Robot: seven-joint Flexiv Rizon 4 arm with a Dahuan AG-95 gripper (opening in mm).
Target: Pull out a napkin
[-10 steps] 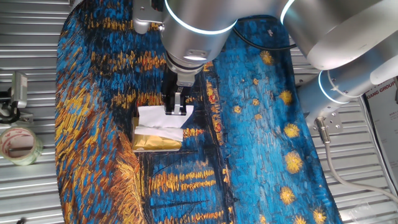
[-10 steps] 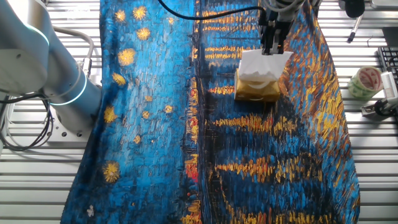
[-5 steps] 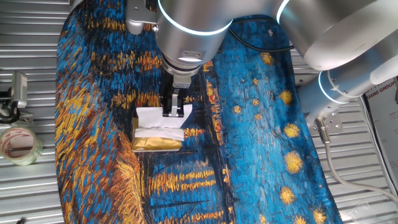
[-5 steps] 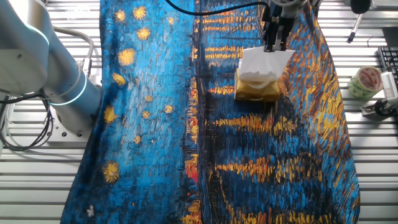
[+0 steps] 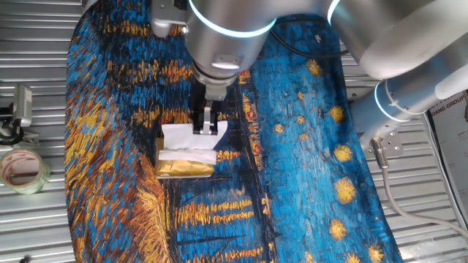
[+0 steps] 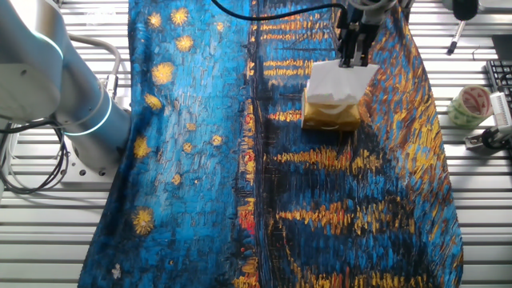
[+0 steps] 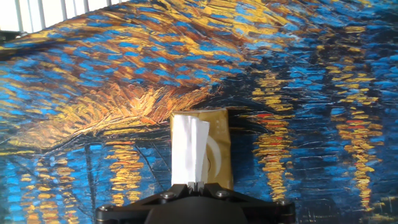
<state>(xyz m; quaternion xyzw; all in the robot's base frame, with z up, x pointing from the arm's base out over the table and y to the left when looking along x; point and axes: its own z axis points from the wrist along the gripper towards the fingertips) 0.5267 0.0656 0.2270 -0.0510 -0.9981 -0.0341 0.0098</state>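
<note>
A white napkin [image 5: 184, 139] stands up out of the shiny gold tissue packet [image 5: 183, 166], which lies on the painted cloth. My gripper [image 5: 206, 131] is shut on the napkin's far edge, just above the packet. In the other fixed view the gripper [image 6: 353, 63] pinches the top of the napkin [image 6: 336, 83] over the gold packet [image 6: 330, 118]. In the hand view the napkin [image 7: 188, 152] runs as a folded white strip from the packet [image 7: 219, 149] up into my closed gripper [image 7: 197, 185].
A blue and gold painted cloth [image 5: 292, 146] covers the table. A roll of tape [image 5: 22, 170] and a small metal device [image 5: 18, 109] sit on the slatted metal surface at one side; the tape also shows in the other fixed view [image 6: 468, 106].
My gripper has risen slightly with the napkin pinched in it, drawing the sheet a little further up. The packet has not moved.
</note>
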